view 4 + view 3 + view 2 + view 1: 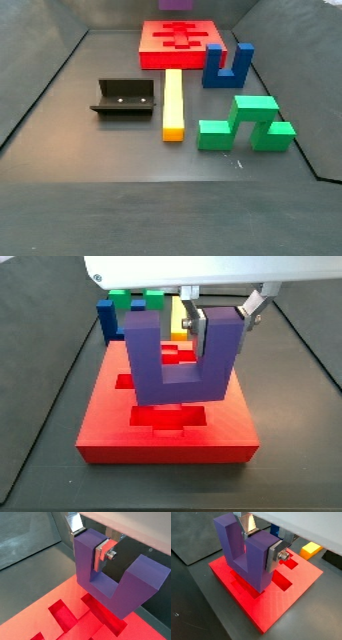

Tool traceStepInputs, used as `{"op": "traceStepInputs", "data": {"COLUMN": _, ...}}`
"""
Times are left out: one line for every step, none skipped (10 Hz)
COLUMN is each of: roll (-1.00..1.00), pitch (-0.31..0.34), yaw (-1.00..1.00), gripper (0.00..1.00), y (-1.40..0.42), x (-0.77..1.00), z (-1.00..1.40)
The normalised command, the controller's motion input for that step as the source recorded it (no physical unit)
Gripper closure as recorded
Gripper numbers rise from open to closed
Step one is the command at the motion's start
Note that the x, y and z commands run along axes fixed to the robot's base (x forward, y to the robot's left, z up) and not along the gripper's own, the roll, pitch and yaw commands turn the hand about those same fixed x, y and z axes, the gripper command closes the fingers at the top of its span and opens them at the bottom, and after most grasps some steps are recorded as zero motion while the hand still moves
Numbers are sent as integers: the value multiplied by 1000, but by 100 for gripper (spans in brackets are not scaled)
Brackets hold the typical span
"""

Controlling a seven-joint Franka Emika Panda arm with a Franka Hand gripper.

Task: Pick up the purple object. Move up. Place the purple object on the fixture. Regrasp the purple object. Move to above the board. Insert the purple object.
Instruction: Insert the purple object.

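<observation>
The gripper (219,322) is hanging above the board (100,426), its jaws clamped on one prong of the purple object (174,361). The U-shaped piece is hovering prongs-up, its base just above the board's recessed cut-outs in both wrist views. In a side view, the fixture (124,97) is sitting at about 8 o'clock from the board, well apart, with the yellow bar (173,103) just beside it.

pincer (218,318) holding purple object (178,356) above board (167,431), fixture (124,97) well apart
</observation>
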Motion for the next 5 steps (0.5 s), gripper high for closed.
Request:
{"op": "traceStepInputs", "data": {"roll": 87, "pitch": 20, "yaw": 0, "gripper": 100, "y": -31, "x": 140, "z": -200}}
{"op": "traceStepInputs", "data": {"roll": 156, "pitch": 27, "yaw": -31, "gripper": 100, "y": -71, "x": 203, "z": -257}}
{"op": "traceStepInputs", "data": {"roll": 181, "pitch": 31, "yaw": -43, "gripper": 100, "y": -69, "x": 194, "z": -220}}
{"op": "traceStepInputs", "data": {"roll": 157, "pitch": 27, "yaw": -34, "gripper": 100, "y": -71, "x": 189, "z": -174}}
{"op": "traceStepInputs", "data": {"roll": 151, "pitch": 30, "yaw": -37, "gripper": 100, "y": -57, "x": 200, "z": -166}}
